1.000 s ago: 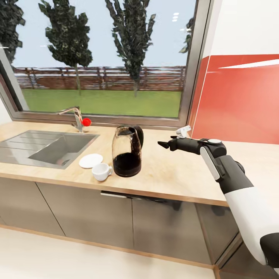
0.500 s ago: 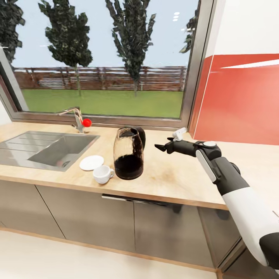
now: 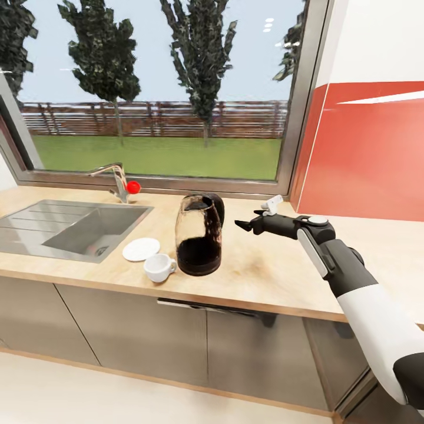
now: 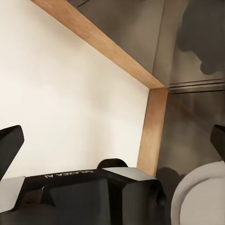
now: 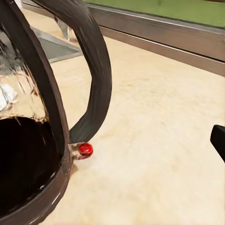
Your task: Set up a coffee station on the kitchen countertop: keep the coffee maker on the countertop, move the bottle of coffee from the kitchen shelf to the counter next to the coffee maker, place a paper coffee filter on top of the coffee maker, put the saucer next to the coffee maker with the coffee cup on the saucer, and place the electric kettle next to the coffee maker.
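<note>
Kettle on the counter, just ahead of the right gripper.
One glass kettle (image 3: pixel 199 237), black handle and base; right gripper (image 3: pixel 246 224) spread apart, empty. One cup (image 3: pixel 158 268) and one saucer (image 3: pixel 141 249) sit beyond.

Plenty of bare desk (image 3: pixel 265 265) between the right tool (image 3: pixel 246 224) and the electric kettle (image 3: pixel 199 237), nothing blocking a straight reach to its black loop handle (image 5: pixel 96 70). On the kettle's far side it's cramped: coffee cup (image 3: pixel 159 267) just beside its base, saucer (image 3: pixel 141 249) next to that, then the sink (image 3: pixel 70 227). Window frame (image 3: pixel 176 184) closes off the back.
</note>
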### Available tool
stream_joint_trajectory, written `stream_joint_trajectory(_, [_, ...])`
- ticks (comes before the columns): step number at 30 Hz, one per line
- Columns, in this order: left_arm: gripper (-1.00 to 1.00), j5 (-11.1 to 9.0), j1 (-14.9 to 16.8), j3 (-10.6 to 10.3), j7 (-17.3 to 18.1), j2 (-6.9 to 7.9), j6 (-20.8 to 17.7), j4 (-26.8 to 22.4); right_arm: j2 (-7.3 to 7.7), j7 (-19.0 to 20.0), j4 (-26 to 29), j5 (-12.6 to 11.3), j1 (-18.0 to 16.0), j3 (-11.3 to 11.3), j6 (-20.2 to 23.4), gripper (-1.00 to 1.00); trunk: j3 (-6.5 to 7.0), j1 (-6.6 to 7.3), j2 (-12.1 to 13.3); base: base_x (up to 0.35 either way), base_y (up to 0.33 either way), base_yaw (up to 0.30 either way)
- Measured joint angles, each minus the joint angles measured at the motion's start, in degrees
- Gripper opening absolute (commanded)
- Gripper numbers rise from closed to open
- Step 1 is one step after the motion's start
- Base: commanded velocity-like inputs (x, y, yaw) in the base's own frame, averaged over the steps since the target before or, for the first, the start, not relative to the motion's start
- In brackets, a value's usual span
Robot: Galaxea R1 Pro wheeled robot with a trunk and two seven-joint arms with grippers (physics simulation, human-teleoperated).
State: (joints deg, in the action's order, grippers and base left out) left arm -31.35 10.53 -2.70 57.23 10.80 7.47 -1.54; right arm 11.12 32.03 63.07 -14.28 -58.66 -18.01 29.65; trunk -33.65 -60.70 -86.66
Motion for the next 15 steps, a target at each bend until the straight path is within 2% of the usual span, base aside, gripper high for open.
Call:
stream_joint_trajectory(5, [1.00, 0.00, 0.02, 0.00, 0.00, 0.00, 0.01, 0.00, 0.00, 0.00, -0.01, 0.01, 0.00, 0.00, -0.01, 1.00, 0.00, 0.01, 0.00, 0.129, 0.087, 0.000])
stream_joint_trajectory(15, [1.00, 0.01, 0.03, 0.00, 0.00, 0.00, 0.01, 0.00, 0.00, -0.01, -0.30, 0.02, 0.00, 0.00, -0.06, 1.00, 0.00, 0.01, 0.00, 0.057, 0.055, 0.000])
